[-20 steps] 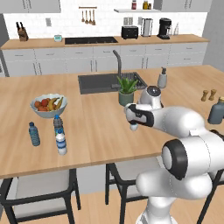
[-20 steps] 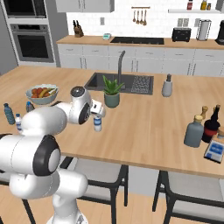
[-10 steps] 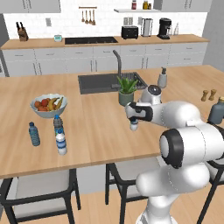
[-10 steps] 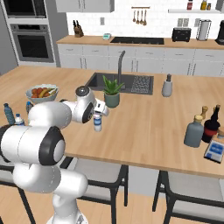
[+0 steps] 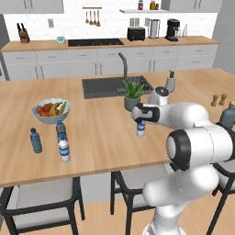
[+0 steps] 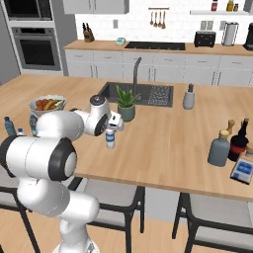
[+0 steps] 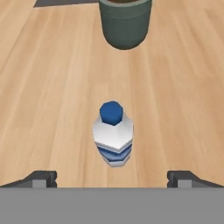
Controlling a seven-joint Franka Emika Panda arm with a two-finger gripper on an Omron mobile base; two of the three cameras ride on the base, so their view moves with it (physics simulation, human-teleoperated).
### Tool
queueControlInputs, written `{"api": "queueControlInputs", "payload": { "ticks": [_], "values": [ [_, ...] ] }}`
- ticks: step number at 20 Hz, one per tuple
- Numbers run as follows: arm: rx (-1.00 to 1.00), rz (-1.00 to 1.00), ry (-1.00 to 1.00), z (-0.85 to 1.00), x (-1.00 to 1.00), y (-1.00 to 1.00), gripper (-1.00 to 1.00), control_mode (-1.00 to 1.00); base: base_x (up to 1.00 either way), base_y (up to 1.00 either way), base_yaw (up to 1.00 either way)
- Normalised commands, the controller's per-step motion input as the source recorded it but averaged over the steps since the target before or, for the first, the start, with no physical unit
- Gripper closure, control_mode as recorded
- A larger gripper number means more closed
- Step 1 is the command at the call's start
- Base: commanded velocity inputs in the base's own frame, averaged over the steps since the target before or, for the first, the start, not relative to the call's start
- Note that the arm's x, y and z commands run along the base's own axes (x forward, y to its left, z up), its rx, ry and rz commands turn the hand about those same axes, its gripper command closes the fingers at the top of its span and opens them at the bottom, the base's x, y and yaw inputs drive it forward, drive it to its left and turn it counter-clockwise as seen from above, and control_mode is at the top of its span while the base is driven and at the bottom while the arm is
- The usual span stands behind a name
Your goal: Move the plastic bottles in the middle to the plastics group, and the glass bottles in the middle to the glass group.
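Observation:
A small plastic bottle (image 7: 113,135) with a clear-white body, blue label and blue cap stands upright on the island counter's middle, in front of a potted plant (image 5: 133,94). My gripper (image 7: 112,178) hovers just above it, open, with one dark fingertip (image 7: 41,178) on each side and nothing held. The same bottle (image 5: 141,130) (image 6: 110,140) shows under the hand (image 5: 140,117) in both base views. The plastics group (image 5: 64,149) of small bottles stands at the counter's left front. A squat grey-blue glass bottle (image 6: 219,147) stands far right beside a dark bottle (image 6: 238,143).
A fruit bowl (image 5: 49,110) sits behind the left bottles. The sink (image 5: 103,87) and a grey pump dispenser (image 6: 189,96) lie beyond the plant. Salt and pepper shakers (image 5: 219,99) and a small blue box (image 6: 243,170) are at the right. Stools stand below the front edge.
The arm's elbow has swung round while the hand stays over the bottle. The bottle has not moved and the jaws remain open.

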Motion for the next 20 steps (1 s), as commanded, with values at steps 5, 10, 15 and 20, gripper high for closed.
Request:
{"api": "queueControlInputs", "payload": {
  "ticks": [5, 10, 15, 20],
  "values": [
    [0.0, 0.02, 0.16, 0.0, 0.24, 0.0, -1.0, -1.0, 0.0, 0.0, 0.0],
    [0.0, 0.02, 0.12, -0.12, 0.17, 0.0, -1.0, -1.0, 0.0, 0.0, 0.0],
    [0.0, 0.03, 0.15, -0.31, 0.09, 0.0, -1.0, -1.0, 0.0, 0.0, 0.0],
    [0.0, 0.03, 0.09, -0.22, 0.03, 0.0, -1.0, -1.0, 0.0, 0.0, 0.0]
  ]
}}
